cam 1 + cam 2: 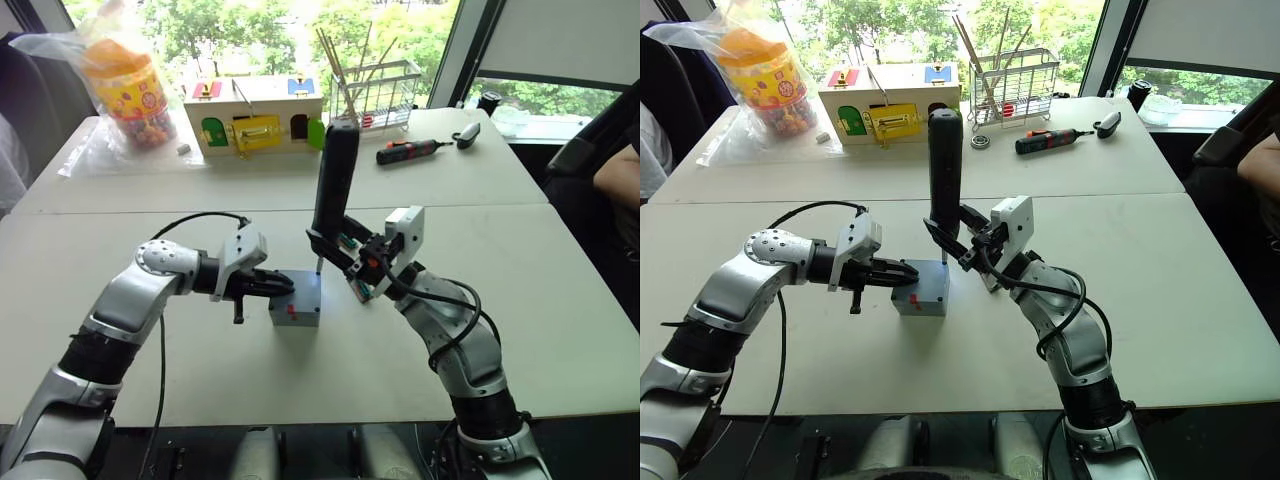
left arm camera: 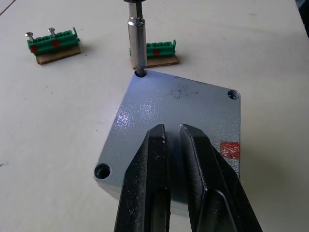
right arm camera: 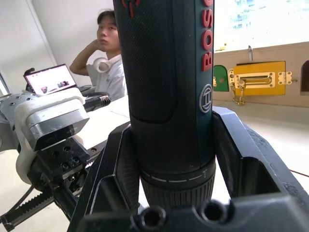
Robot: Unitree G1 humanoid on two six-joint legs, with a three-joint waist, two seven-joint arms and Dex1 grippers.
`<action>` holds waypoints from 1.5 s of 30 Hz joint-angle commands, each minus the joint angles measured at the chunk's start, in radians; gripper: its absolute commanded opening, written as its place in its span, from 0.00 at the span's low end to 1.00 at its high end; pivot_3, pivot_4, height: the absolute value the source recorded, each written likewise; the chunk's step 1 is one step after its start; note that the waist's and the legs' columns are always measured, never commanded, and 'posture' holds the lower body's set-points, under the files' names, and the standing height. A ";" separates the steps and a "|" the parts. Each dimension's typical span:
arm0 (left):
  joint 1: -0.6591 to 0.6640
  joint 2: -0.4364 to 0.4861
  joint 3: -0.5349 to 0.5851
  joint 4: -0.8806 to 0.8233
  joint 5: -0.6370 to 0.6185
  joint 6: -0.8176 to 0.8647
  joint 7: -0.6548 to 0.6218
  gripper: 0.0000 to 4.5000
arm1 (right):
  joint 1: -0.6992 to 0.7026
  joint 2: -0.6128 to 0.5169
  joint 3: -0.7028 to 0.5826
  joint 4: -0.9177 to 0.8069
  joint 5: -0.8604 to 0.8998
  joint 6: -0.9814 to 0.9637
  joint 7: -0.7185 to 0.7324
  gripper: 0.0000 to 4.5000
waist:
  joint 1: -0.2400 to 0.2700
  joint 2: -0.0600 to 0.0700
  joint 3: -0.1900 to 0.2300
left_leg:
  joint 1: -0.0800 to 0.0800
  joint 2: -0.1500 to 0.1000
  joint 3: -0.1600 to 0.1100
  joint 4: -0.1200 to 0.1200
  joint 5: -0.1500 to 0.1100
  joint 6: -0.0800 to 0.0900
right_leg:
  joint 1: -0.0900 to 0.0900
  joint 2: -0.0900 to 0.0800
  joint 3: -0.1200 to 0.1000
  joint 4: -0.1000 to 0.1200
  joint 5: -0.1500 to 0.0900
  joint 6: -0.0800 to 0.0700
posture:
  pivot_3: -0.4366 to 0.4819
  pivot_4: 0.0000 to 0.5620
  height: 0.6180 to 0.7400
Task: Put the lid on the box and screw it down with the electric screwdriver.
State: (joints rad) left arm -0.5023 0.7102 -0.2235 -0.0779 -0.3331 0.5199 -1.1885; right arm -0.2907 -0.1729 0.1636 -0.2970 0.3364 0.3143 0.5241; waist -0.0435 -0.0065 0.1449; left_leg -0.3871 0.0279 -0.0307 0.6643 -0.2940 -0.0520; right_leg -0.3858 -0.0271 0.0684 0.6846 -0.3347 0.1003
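Working at the near middle of the table (image 1: 560, 300), I have the box (image 1: 296, 310) in front of me with the lid (image 2: 178, 116) already seated flat on top of it. Well behind, by the window, stand the wooden toy house (image 1: 255, 115), a wire rack (image 1: 378, 92) and a slim spare driver (image 1: 415, 151), all clear of my reach.

My right gripper (image 1: 345, 250) is clenched round the lower body of the screwdriver (image 1: 334, 180), which stands nearly upright. Its bit (image 2: 136, 46) is down in the far corner hole of the lid. The tool looks thick and top-heavy, so I judge a low grip near the collar is the right hold; the textured body should not slip, but any tilt would walk the bit out of the hole.

My left gripper (image 1: 272, 285) rests on the lid with its fingers (image 2: 149, 179) drawn nearly together, holding nothing, only pressing down. The lid is stiff, painted metal, and the box probably slides easily on the table, so that pressing hand is what keeps it from turning.

Two small green terminal blocks (image 2: 53, 42) lie just to the right of the box.
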 commanded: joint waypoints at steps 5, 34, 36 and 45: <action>0.035 -0.011 -0.044 0.009 0.035 0.018 0.011 0.10 | 0.040 -0.006 0.038 0.081 -0.029 0.024 -0.007 0.38 | 0.000 0.000 -0.001 | 0.016 0.000 0.000 -0.003 -0.003 0.005 | 0.016 0.000 0.000 -0.005 -0.002 -0.001 | 0.48 0.27 0.97; 0.054 -0.063 -0.036 0.062 0.015 0.004 0.018 0.10 | -0.232 -0.098 -0.298 -0.202 0.320 0.379 -0.208 0.38 | 0.012 0.002 0.004 | 0.012 0.002 -0.001 -0.002 -0.003 0.005 | 0.013 -0.002 0.000 -0.005 -0.002 -0.001 | 0.48 0.27 0.97; 0.042 -0.102 0.028 0.065 -0.057 0.043 0.038 0.10 | -0.333 -0.153 -0.417 -0.195 0.456 0.524 -0.297 0.38 | 0.022 0.004 0.006 | 0.010 0.001 -0.001 -0.002 -0.003 0.005 | 0.012 -0.003 0.000 -0.006 -0.002 -0.001 | 0.48 0.27 0.97; -0.053 -0.106 0.185 -0.083 -0.239 0.192 0.071 0.10 | -0.555 -0.610 -0.633 0.193 0.707 1.084 -0.429 0.38 | 0.027 0.003 0.009 | -0.017 0.002 0.000 0.000 -0.003 0.005 | -0.014 -0.003 -0.001 -0.004 -0.002 -0.001 | 0.48 0.27 0.97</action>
State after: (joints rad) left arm -0.5499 0.5858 -0.0483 -0.0902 -0.5490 0.7091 -1.0975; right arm -0.8266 -0.7295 -0.4487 -0.1582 1.0606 1.3135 0.0937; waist -0.0168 -0.0032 0.1538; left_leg -0.4069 0.0301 -0.0306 0.6642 -0.2969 -0.0470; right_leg -0.4024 -0.0299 0.0680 0.6803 -0.3364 0.0990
